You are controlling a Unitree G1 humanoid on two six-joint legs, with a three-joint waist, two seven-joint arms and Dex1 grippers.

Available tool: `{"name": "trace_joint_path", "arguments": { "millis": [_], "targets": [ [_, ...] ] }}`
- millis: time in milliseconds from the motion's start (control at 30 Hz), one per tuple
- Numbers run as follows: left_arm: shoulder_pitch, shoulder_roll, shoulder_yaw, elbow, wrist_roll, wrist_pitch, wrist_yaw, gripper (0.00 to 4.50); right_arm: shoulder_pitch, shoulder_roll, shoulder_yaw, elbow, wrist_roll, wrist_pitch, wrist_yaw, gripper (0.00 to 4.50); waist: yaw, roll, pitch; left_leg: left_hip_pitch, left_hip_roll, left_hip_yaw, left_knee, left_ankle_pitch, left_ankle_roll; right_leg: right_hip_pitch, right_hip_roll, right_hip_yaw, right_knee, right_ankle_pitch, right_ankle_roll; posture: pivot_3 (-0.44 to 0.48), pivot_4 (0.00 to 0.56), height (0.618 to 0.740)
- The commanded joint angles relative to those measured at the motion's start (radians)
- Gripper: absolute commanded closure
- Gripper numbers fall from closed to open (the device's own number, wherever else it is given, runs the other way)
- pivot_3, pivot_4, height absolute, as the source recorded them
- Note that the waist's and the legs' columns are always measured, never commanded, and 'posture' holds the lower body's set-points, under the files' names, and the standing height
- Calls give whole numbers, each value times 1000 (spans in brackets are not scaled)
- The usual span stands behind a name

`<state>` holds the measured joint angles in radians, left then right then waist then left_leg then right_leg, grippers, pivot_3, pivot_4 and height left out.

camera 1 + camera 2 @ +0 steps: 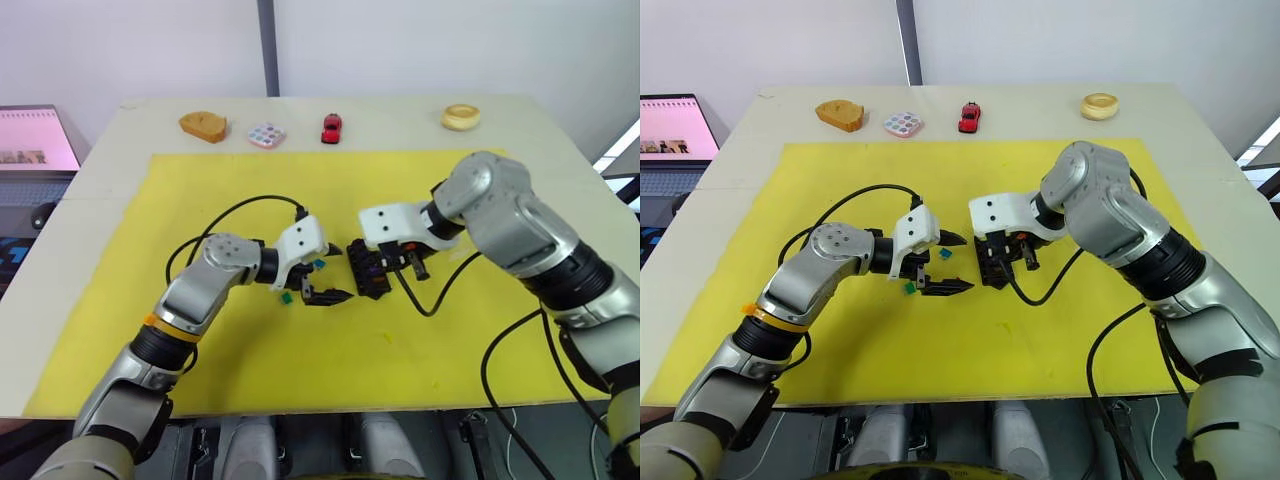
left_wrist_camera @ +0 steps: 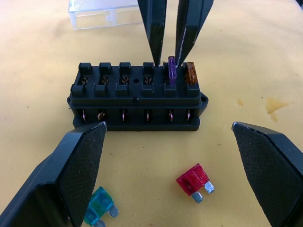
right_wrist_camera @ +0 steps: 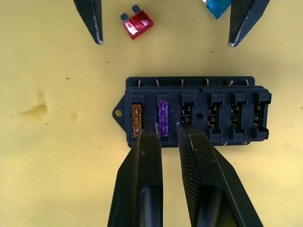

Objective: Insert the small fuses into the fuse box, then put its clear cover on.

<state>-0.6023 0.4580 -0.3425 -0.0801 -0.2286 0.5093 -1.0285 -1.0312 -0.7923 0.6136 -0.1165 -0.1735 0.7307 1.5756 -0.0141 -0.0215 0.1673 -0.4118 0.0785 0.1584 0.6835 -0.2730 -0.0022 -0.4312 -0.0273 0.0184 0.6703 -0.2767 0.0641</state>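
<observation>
Your right hand point(image 3: 165, 130) is at the purple fuse point(image 3: 163, 118) seated in the fuse box point(image 3: 196, 111) beside the amber fuse point(image 3: 137, 118); your left hand point(image 2: 175, 156) is hovering wide open.

The fuse box point(image 2: 137, 101) is black, with an amber fuse point(image 2: 191, 74) and a purple fuse point(image 2: 171, 72) in its slots. A red fuse point(image 2: 193, 180) and a teal fuse point(image 2: 98, 206) lie on the yellow mat point(image 1: 340, 345). The clear cover point(image 2: 104, 13) is colourless. The desk point(image 1: 130, 150) is beige.
</observation>
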Motion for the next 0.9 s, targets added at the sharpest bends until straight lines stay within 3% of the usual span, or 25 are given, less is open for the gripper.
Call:
{"name": "trace_joint_path", "arguments": {
  "millis": [33, 333, 500, 733, 800, 900],
  "targets": [
    [-17, -6, 19, -5, -2, -23, 2, 0, -39, -18, -45, -33, 23, 27, 10, 3859, 0, 0, 0, 0, 0, 0, 0, 0, 0, 0, 0, 0, 0, 0, 0, 0, 150, 740],
    [-23, -1, 28, 10, -1, -33, 2, 0, -14, -34, -163, -111, 145, 110, -20, 3859, 0, 0, 0, 0, 0, 0, 0, -3, 5, 0, 0, 0, 0, 0, 0, 0, 150, 740],
    [-19, 3, 46, -2, -12, -15, 13, 0, 138, 15, -361, -161, 256, 93, -173, 3859, 2, 0, 0, 0, 0, -1, 0, -3, 5, 1, -1, 0, -1, 0, 0, 0, 150, 740],
    [-9, 11, 45, -24, -20, 2, 9, 0, 257, -23, -430, -196, 351, 93, -237, 3859, 0, 0, 0, 0, 0, -1, -1, -3, 5, 1, -1, 0, -1, 0, 0, 0, 150, 740],
    [-14, 9, 44, -21, -20, 4, 7, 0, 277, -23, -434, -187, 365, 72, -257, 4452, 0, 0, 0, 0, 0, -1, -1, -3, 5, 1, 0, 0, -1, 0, 0, 0, 150, 740],
    [-26, 5, 43, -13, -20, 6, 3, 0, 298, -20, -430, -169, 387, 65, -272, 4452, 0, 0, 0, 0, 0, -1, -1, -3, 5, 1, 0, 0, -1, 0, 0, 0, 150, 740]
  ]
}}
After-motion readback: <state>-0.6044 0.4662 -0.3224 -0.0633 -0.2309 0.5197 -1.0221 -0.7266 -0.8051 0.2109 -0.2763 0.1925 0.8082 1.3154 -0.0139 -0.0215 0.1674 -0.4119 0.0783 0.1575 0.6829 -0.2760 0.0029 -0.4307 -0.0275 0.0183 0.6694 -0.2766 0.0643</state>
